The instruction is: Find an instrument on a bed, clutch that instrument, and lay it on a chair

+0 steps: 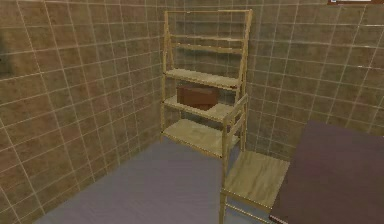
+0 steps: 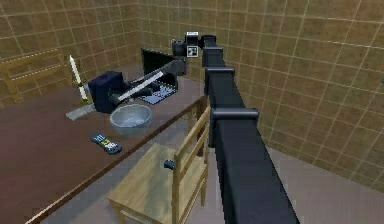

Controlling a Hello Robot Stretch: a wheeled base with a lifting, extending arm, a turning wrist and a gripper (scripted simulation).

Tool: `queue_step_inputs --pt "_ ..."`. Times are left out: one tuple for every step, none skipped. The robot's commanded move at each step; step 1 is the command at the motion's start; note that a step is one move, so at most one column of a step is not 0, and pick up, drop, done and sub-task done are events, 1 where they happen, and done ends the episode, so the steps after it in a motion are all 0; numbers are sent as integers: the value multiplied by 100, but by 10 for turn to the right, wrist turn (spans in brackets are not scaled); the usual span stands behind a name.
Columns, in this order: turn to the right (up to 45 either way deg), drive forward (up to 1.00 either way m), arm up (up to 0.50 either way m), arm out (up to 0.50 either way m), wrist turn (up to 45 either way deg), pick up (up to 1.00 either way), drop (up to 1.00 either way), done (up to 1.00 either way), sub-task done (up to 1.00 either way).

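**Gripper over the dark table, grey bar slanting beneath it**

The arm [image 2: 235, 130] reaches across the far end of the dark brown table [image 2: 40, 150], and the gripper [image 2: 178, 57] sits above that end. How its fingers stand cannot be told, nor whether it holds anything. A long grey bar [image 2: 145, 85], slim, straight and pale, slants over the table from just beside the grey bowl [image 2: 130, 118] up toward the gripper. Whether this is the instrument cannot be told. A laptop [image 2: 158, 78], a dark blue box [image 2: 105, 88], a white candle [image 2: 74, 78] and a remote [image 2: 104, 143] also stand or lie on the table. A wooden chair [image 2: 160, 185] stands at the table's near edge, with a small dark thing [image 2: 170, 163] on its seat. Beyond the table, a wooden shelf [image 1: 205, 75] stands against the tiled wall.
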Motion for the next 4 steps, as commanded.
queue_step_inputs --pt "0 0 0 0 450 0 0 0 0" --pt "0 0 0 0 60 0 0 0 0" --pt "0 0 -30 0 0 0 0 0 0" --pt "0 0 -50 0 0 0 0 0 0"
